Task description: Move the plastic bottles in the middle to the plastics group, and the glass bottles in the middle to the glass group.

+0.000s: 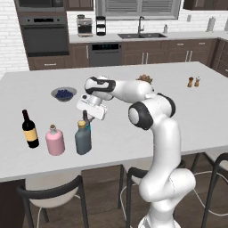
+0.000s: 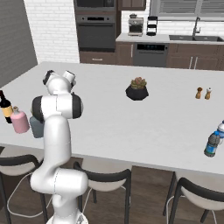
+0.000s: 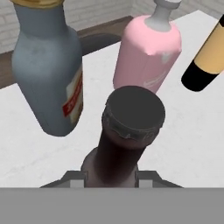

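A white kitchen island [image 1: 133, 142] is stretching across the scene, with dark cabinets and an oven standing behind it. At its left end the glass group is gathering: the yellow-labelled wine bottle [image 1: 30, 129], the pink bottle [image 1: 55, 140] just beside it, and the grey-blue flask [image 1: 83, 138] next along. The gripper [image 1: 86, 119] is hanging just behind and above the flask, and in the hand view its jaws are pinching the neck of the slim dark brown bottle [image 3: 122, 144] just below the crimped cap, so the bottle is hanging upright under the hand. That grip high on the neck is probably letting the base settle on the counter without the fingers fouling the neighbouring bottles. The hand view is looking down past the cap at the flask [image 3: 48, 70], the pink bottle [image 3: 148, 52] and the wine bottle [image 3: 205, 57], which suggests the brown bottle is being lowered close in front of them. Far off at the island's right end, the blue-capped plastic bottles [image 2: 214, 141] are standing near the edge, well apart from the glass. Whether the brown bottle's base is touching the counter cannot be told.
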### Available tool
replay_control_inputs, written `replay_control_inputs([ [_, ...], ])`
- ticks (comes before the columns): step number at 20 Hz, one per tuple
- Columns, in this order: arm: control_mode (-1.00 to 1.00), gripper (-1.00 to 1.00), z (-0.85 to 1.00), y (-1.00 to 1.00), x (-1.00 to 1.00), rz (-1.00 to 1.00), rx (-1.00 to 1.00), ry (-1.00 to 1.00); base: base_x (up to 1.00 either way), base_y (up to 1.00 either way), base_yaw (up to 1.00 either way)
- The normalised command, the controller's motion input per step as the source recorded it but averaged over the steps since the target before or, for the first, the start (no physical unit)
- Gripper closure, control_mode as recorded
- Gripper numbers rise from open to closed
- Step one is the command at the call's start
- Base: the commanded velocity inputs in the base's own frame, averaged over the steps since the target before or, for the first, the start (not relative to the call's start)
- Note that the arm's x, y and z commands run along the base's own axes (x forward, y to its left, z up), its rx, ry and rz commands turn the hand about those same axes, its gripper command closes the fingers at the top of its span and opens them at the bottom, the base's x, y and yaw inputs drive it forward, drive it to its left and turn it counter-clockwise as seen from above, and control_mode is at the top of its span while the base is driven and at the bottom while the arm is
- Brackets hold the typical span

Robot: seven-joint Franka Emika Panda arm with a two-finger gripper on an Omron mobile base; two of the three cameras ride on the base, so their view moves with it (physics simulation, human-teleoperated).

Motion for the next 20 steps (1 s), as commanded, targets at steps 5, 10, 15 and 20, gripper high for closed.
replay_control_inputs([
  [5, -1.00, 1.00, -0.07, 0.00, -0.01, 0.00, 0.00, -0.05, 0.00, 0.00, 0.00],
  [10, -1.00, 1.00, -0.37, 0.00, 0.00, 0.00, 0.00, -0.04, 0.00, 0.00, 0.00],
  [15, -1.00, 1.00, -0.29, 0.00, 0.00, 0.00, 0.00, -0.04, 0.00, 0.00, 0.00],
  [20, -1.00, 1.00, 0.00, 0.00, 0.00, 0.00, 0.00, 0.00, 0.00, 0.00, 0.00],
])
